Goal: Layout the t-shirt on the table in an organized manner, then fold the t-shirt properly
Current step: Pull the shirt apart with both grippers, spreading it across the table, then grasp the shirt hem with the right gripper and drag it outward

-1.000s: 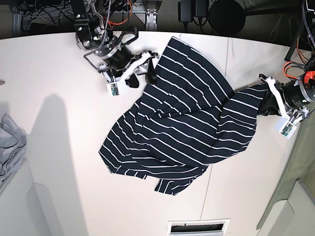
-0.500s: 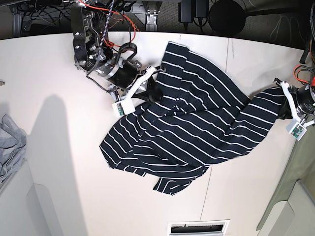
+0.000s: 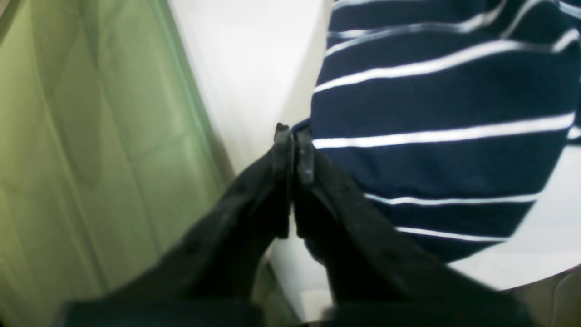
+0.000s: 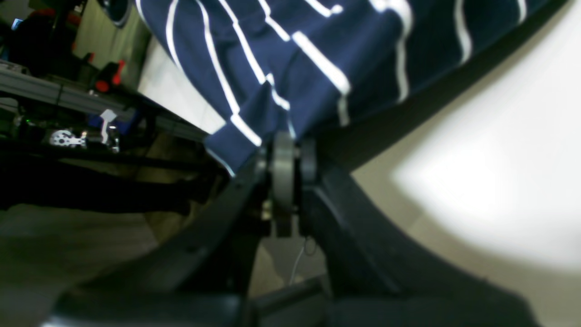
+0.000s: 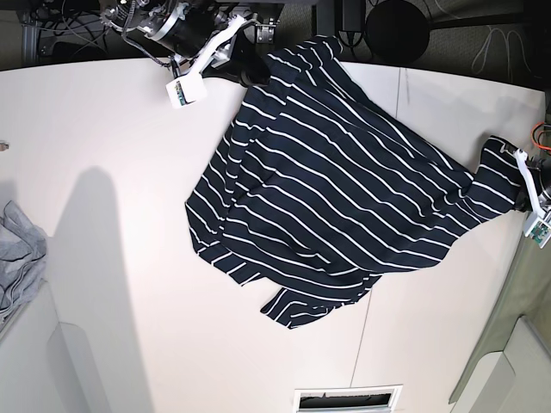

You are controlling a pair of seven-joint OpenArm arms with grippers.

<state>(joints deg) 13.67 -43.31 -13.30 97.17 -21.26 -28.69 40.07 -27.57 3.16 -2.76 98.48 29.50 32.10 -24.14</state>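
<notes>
Dark navy white-striped cloth t-shirt (image 5: 336, 189) stretched across cream table (image 5: 112, 284); left gripper (image 3: 293, 136) and right gripper (image 4: 283, 156) each pinch an edge, blurry, probably hem.

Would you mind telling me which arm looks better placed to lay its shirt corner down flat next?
Probably the left: its pincer holds the t-shirt over the table edge, while the right pincer holds its corner beyond the far edge.
</notes>
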